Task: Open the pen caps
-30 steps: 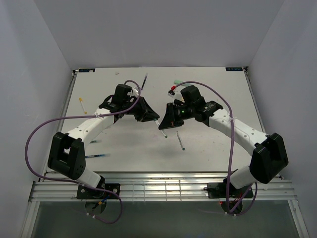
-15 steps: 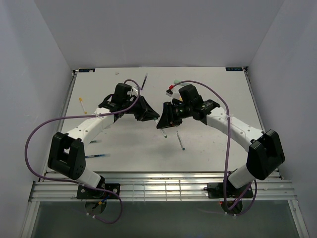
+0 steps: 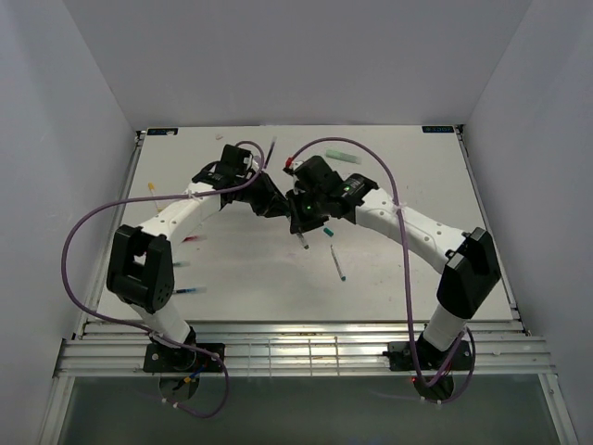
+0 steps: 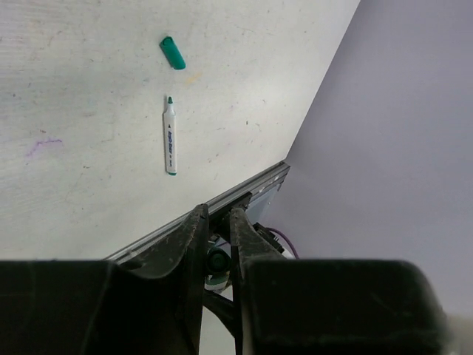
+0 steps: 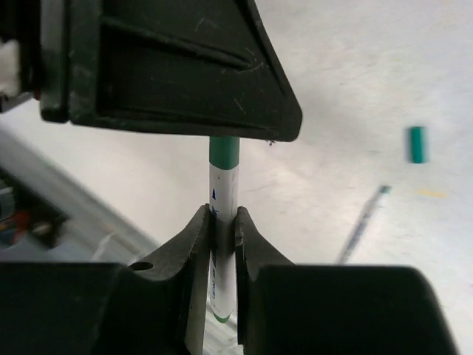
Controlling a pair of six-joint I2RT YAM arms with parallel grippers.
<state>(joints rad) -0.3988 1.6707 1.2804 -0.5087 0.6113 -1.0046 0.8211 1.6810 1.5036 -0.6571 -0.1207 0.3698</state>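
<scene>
Our right pincer point(image 5: 224, 216) is pressed tight on the white pen point(image 5: 224, 192), pinching it from both sides. Just above its fingers the pen's green cap point(image 5: 224, 150) sticks up and meets the black underside of our left pincer point(image 4: 216, 216). The left pincer's fingers stand close together with only a thin gap. We think they pinch the top of that cap, but the spot itself is hidden. So the cap is on its pen, between our two pincers, up in the air over the desk point(image 4: 74, 185).

Farther out, past the left pincer, a bare pen point(image 4: 170, 137) lies on the desk. A loose cap point(image 4: 173, 53) lies just beyond its tip.

What could go wrong? The pen looks smooth and thin, so it may slide through the right pincer when we pull. If we pull crooked, the cap may jam, or the pen may twist out and drop. If the left pincer has only the very end of the cap, it may slip off.
</scene>
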